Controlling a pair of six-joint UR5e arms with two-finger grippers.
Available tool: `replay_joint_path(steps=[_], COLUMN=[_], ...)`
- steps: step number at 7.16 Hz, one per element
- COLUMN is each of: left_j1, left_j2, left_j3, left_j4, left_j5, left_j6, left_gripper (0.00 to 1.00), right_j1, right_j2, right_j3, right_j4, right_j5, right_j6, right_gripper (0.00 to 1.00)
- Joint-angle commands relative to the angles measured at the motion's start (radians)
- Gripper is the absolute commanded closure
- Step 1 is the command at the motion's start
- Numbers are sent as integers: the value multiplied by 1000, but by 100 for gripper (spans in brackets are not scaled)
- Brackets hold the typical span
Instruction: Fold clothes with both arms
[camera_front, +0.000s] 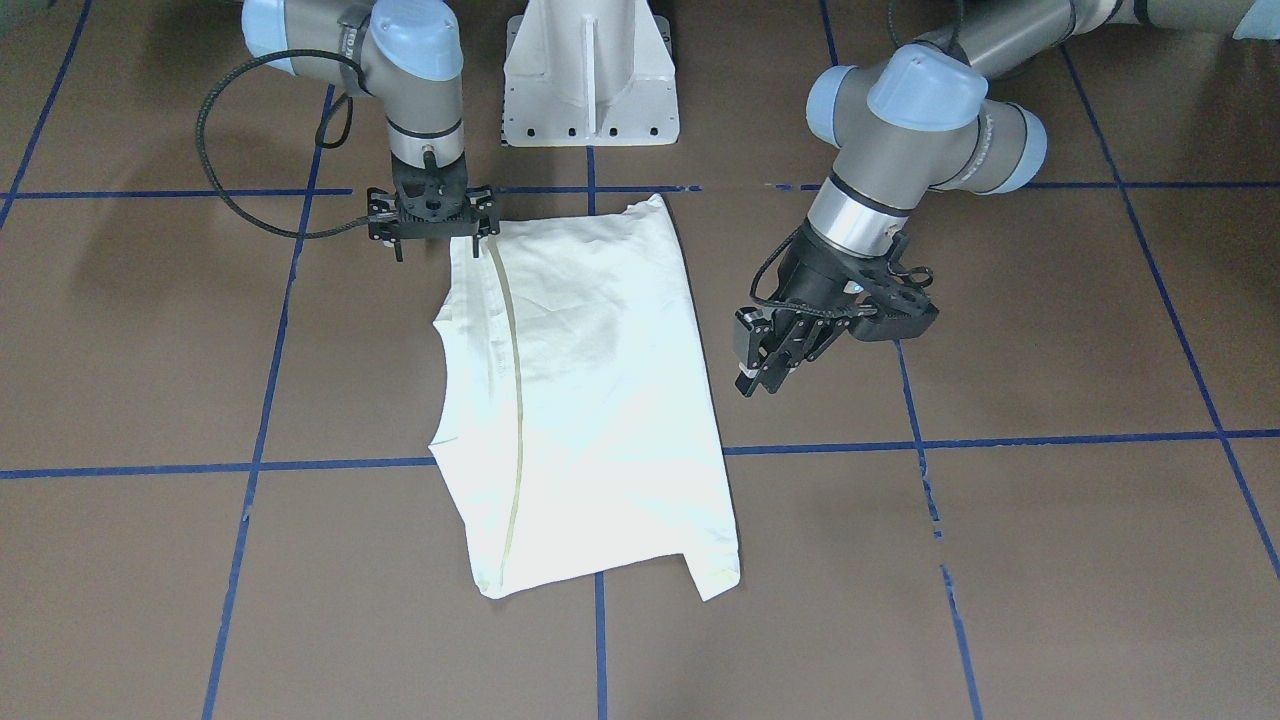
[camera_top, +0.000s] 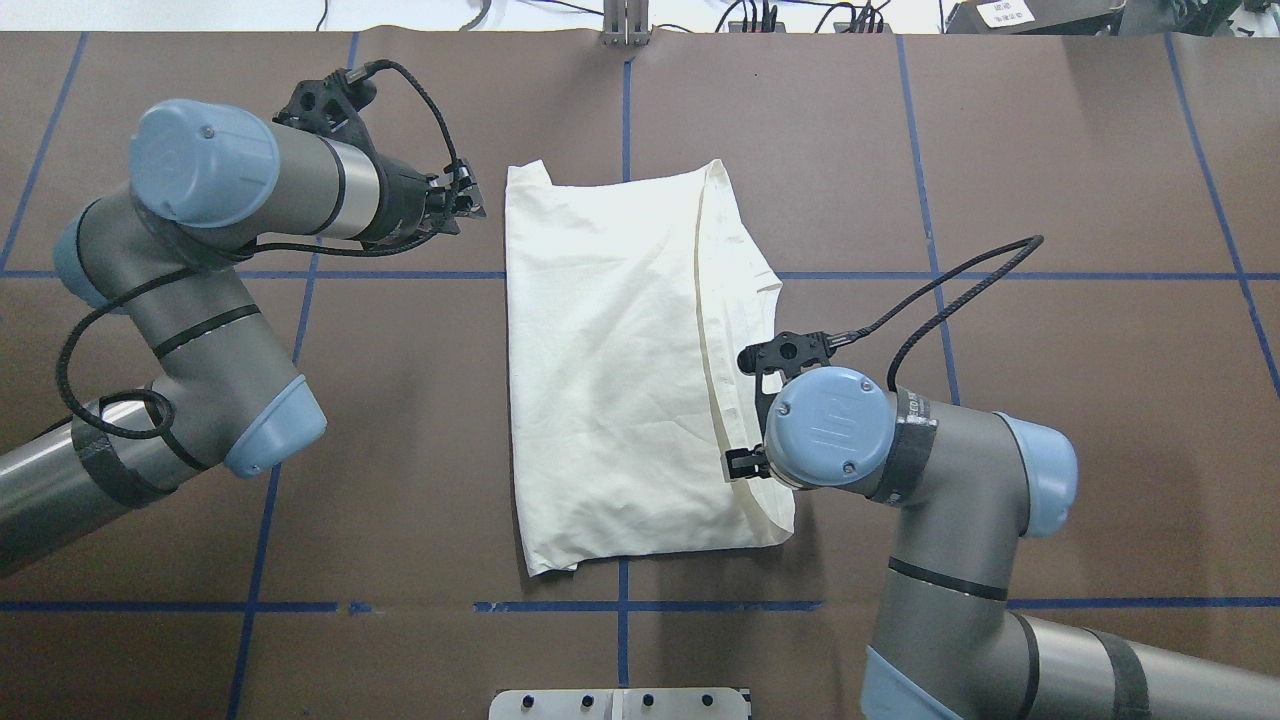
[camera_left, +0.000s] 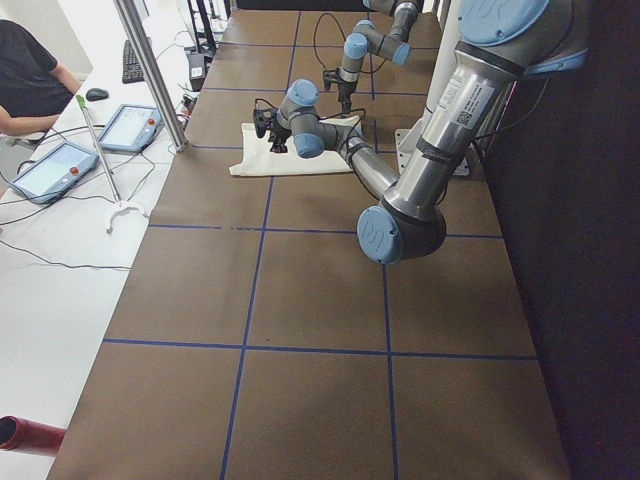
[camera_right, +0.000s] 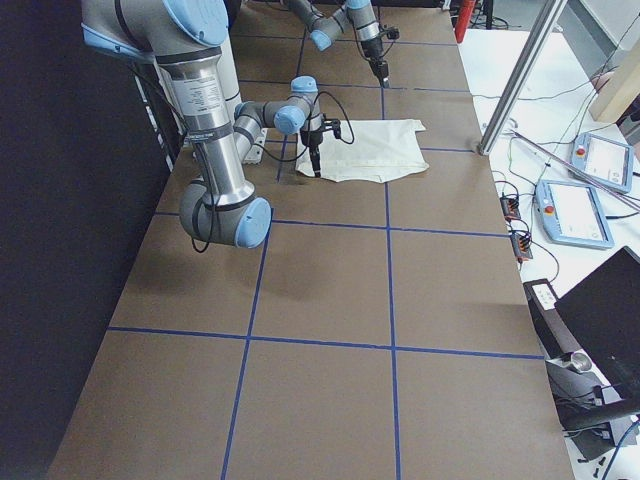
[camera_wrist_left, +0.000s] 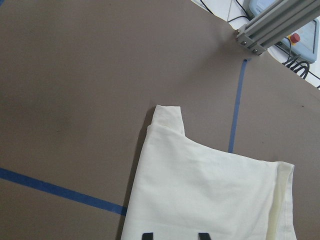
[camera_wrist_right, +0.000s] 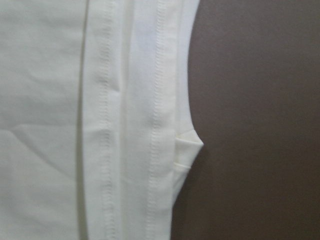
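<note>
Spread and empty at the left end effector (camera_front: 760, 365), tilted just beside the folded T-shirt's (camera_front: 590, 400) long edge. Spread wide at the right end effector (camera_front: 432, 228), pointing straight down at the hemmed corner nearest the white pedestal (camera_front: 590, 80). Lying flat, plain side up, on the brown tabletop (camera_front: 1000, 560).

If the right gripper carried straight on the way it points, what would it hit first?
Most likely the T-shirt: the right gripper points straight down over its stitched edge. How much gap remains is unclear.
</note>
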Motion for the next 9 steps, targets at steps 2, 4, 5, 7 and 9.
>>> replay_joint_path(steps=[2, 4, 5, 7, 9], left_j1=[0, 0, 0, 0, -2], left_j2=[0, 2, 2, 0, 0], left_j3=[1, 3, 3, 1, -12], left_j4=[0, 0, 0, -2, -2], left_j5=[0, 0, 0, -2, -2], left_j6=[1, 1, 1, 1, -1], left_gripper=[59, 59, 59, 59, 59], right_j1=[-9, -9, 6, 39, 25], right_j2=[60, 5, -56, -187, -67], right_j3=[-83, -71, -42, 79, 43], right_j4=[0, 0, 0, -6, 1], right_j5=[4, 12, 12, 13, 10], right_j6=[-6, -10, -94, -186, 32], right_gripper=[0, 0, 0, 0, 0])
